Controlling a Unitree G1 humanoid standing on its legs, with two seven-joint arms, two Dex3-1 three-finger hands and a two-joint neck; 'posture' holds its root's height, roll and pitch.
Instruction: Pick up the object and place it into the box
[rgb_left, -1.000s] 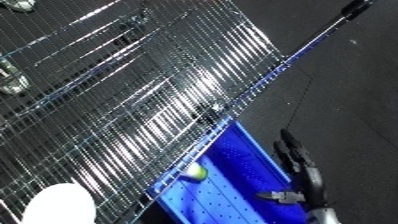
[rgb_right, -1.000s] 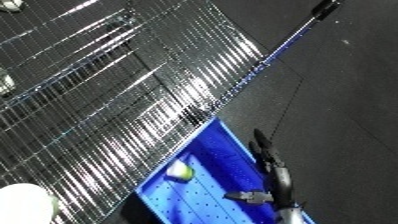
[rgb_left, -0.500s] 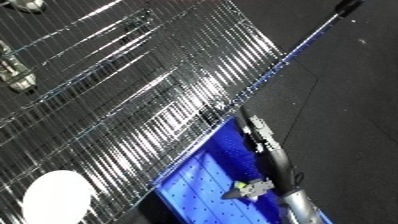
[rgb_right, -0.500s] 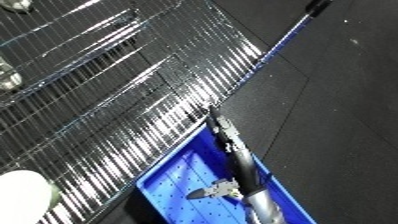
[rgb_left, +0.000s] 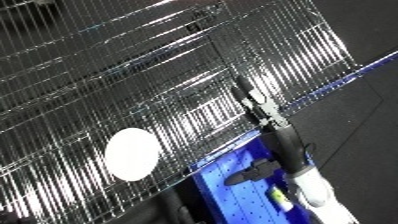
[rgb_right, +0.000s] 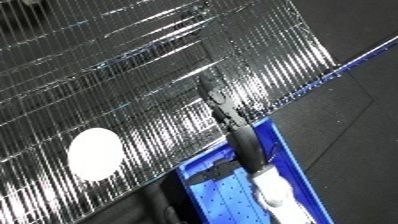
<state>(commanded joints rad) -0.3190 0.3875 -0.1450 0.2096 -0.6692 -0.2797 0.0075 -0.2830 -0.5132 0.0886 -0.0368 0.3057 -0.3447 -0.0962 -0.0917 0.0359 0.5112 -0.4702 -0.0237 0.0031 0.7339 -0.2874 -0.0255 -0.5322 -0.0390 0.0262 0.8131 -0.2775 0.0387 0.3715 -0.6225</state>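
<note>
Silver wire shelving (rgb_left: 133, 75) is being shown across most of both views, its grid catching bright glare. One white disc (rgb_left: 132, 153) is being seen lying on the wire, well apart from the arm. One blue bin (rgb_right: 293, 165) is being shown below the shelf edge, its perforated floor partly covered by the forearm. One right hand (rgb_left: 253, 102), black, is being held out over the wire shelf above the bin, with its fingers stretched long and straight and its thumb (rgb_left: 249, 174) sticking out sideways over the bin floor; nothing is being held in it. One small yellow-green object (rgb_left: 281, 196) is being glimpsed in the bin, just beside the white forearm (rgb_left: 311, 192) and well behind the fingertips; its shape cannot be told. Dark floor (rgb_right: 355, 100) is being shown to the right. No writing or label can be read. The left hand is not being shown.
</note>
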